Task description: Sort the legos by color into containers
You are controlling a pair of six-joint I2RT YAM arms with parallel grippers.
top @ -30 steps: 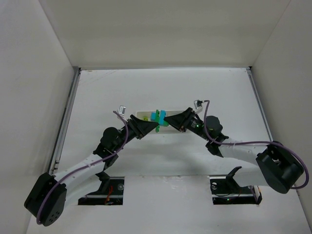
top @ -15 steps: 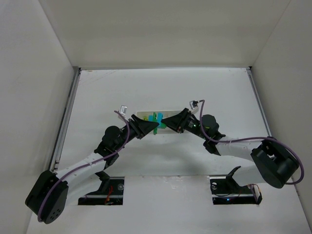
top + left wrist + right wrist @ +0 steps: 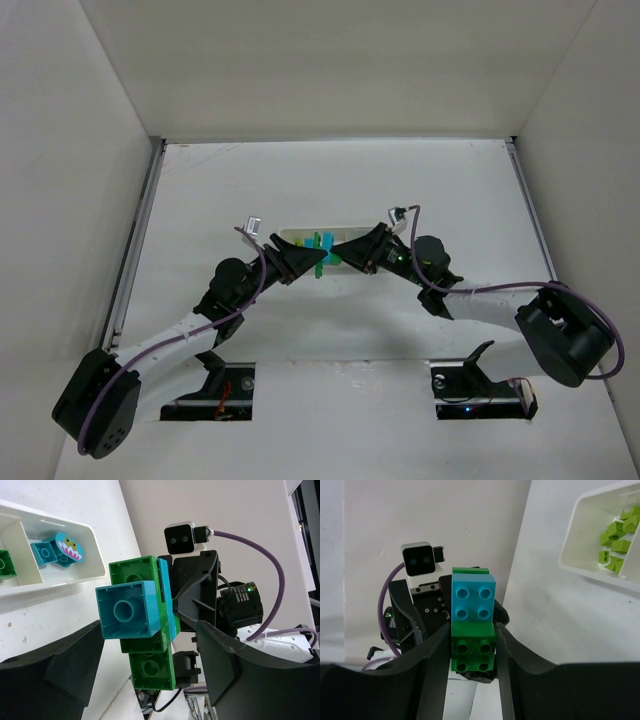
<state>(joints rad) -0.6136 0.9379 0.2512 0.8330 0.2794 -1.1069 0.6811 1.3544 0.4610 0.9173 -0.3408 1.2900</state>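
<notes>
R arm [image 3: 480,300] edged left, R gripper [image 3: 473,645] clenching lego cluster [image 3: 473,602], L gripper [image 3: 150,630] flanking (grip unclear).

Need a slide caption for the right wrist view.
Right gripper clamping a green-and-blue brick stack near a tray of lime bricks.

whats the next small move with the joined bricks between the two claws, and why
Probably close the left claw on the stack, to then pull the green end brick off. The stack is joined and held in the air between the left claw and the right claw, whose fingers flank its green end. The tray keeps cyan and green pieces in separate compartments.
</notes>
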